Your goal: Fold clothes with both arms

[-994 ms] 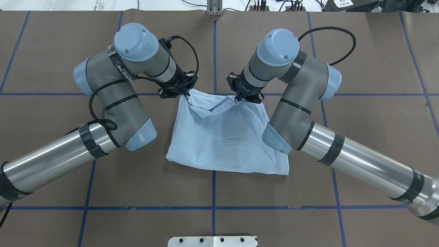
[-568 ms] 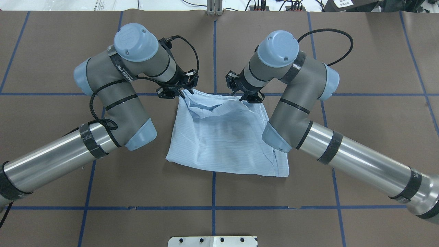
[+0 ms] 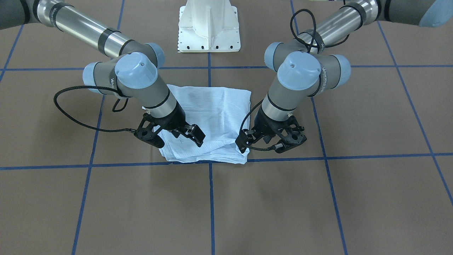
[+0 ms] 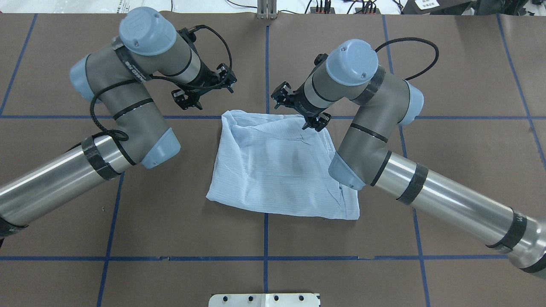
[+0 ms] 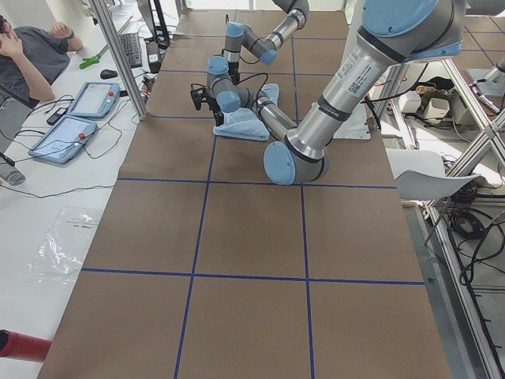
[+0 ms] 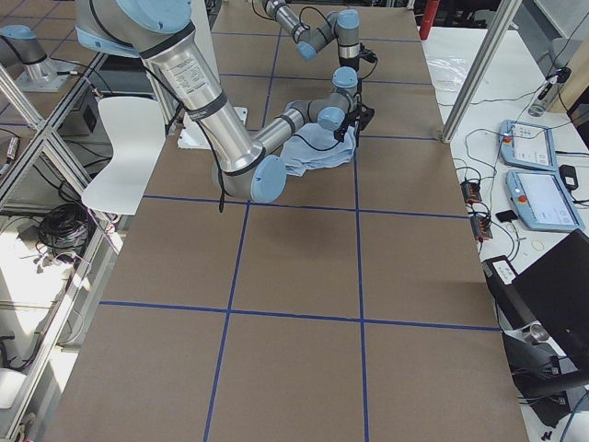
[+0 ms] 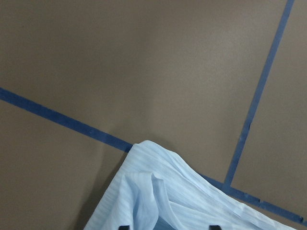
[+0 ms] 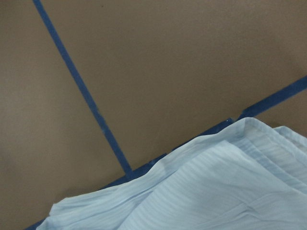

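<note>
The clothes are one pale-blue striped shirt (image 4: 277, 166), folded into a rough square on the brown table (image 4: 448, 170). It also shows as the shirt (image 3: 212, 109) in the front view. My left gripper (image 4: 204, 89) hangs open above bare table, just past the shirt's far left corner. My right gripper (image 4: 298, 108) is open over the far right edge and holds nothing. In the front view the right gripper (image 3: 177, 139) and the left gripper (image 3: 269, 143) both stand with fingers spread. The left wrist view shows a shirt corner (image 7: 153, 191) below. The right wrist view shows the shirt's folded edge (image 8: 201, 191).
The white pedestal base (image 3: 208, 28) stands at the robot's side of the table. Blue tape lines (image 4: 265, 64) cross the brown surface. A person (image 5: 31, 55) sits by two tablets (image 5: 75, 134) off the table's far side. A white chair (image 6: 129, 147) stands behind the robot.
Both grippers have let go of the shirt's far edge and opened. The left arm has risen and swung away to the left. The lifted edge now lies flat on the table.
</note>
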Motion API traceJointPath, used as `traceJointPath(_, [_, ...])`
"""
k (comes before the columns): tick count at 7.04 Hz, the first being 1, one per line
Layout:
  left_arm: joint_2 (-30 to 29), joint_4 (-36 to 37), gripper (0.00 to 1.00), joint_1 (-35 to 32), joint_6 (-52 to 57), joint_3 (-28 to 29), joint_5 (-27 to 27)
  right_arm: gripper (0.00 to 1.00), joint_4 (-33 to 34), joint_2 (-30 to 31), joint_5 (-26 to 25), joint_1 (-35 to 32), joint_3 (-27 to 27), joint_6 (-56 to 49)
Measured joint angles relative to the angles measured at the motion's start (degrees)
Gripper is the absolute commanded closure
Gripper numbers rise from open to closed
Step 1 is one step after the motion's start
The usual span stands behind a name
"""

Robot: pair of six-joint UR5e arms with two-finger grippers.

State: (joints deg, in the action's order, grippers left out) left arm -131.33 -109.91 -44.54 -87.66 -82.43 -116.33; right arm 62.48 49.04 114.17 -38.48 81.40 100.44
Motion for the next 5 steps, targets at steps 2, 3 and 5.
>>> traceJointPath(2, [5.2,0.3,0.01,-3.0,6.5,-3.6,-1.2,0.00,0.9,-0.1,-0.5,1.4,1.4,-5.1])
traceJointPath(3, [8.5,0.4,0.01,-4.7,10.9,-6.0,-1.4,0.00,4.3,-0.1,-1.1,1.4,2.5,-11.3])
traceJointPath(5, [16.1,0.4,0.01,-9.2,23.2,-10.7,-1.4,0.00,17.4,0.7,-2.4,-1.6,7.6,-29.7])
